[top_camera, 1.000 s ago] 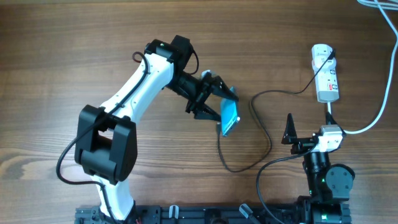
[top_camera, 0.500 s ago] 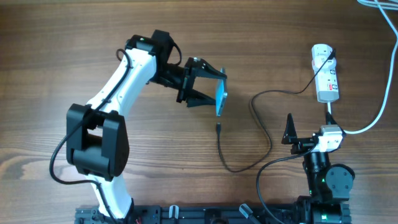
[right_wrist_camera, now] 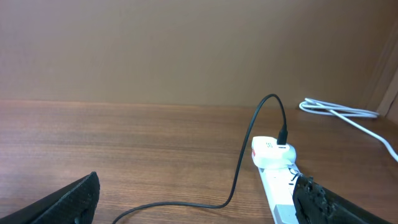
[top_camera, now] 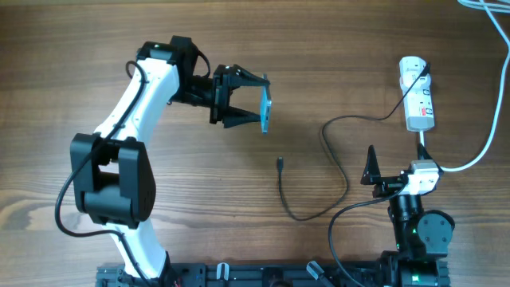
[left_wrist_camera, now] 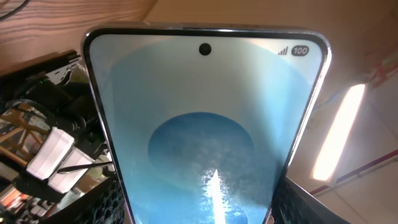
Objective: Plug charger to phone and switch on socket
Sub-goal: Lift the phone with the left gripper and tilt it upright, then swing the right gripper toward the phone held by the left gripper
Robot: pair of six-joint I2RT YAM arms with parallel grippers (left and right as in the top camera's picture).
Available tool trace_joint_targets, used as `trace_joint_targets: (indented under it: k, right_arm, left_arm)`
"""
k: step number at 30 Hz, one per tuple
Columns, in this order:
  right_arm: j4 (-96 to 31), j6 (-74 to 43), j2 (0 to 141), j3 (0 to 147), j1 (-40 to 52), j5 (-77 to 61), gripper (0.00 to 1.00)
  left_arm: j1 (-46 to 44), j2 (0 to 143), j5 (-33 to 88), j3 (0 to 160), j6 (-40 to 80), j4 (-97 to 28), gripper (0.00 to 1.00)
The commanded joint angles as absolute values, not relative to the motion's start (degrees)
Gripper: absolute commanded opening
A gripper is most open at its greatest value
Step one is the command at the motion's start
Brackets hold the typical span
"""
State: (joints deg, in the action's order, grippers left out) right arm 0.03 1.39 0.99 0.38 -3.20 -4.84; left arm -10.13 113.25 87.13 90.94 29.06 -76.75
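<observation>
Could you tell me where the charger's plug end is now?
In the overhead view, the plug end lies on the table near the centre, below the phone in the left gripper.

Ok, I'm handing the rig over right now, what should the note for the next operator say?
Left pincer: shut on the phone, held on edge, screen toward its wrist camera.
Right pincer: open, empty, near its base.
The charger: its tip lies loose on the table, apart from the phone; the cable runs to the socket at far right.
Done: phone grasped.
Left: plug the tip into the phone, switch on the socket. Switch state cannot be read.
</observation>
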Motion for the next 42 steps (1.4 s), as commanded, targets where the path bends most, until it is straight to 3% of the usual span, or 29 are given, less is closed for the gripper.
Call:
trace_joint_targets:
  k: [1, 32, 38, 42]
  right_arm:
    - [0.1, 1.3, 0.8, 0.3, -3.4, -4.3, 1.00]
    - [1.0, -0.4, 0.8, 0.3, -3.4, -6.2, 1.00]
    - [1.9, -30.1, 0.9, 0.3, -3.4, -22.6, 1.00]
    - [5.4, -68.5, 1.0, 0.3, -3.4, -29.2, 1.00]
  left_arm:
    - [-8.6, 111.6, 90.4, 92.1, 29.0, -77.0, 0.57]
    - [-7.7, 111.6, 90.4, 92.1, 28.9, -79.8, 0.57]
    - [-7.6, 111.6, 90.4, 92.1, 28.9, -79.8, 0.56]
    - [-7.4, 111.6, 90.4, 92.1, 28.9, -79.8, 0.57]
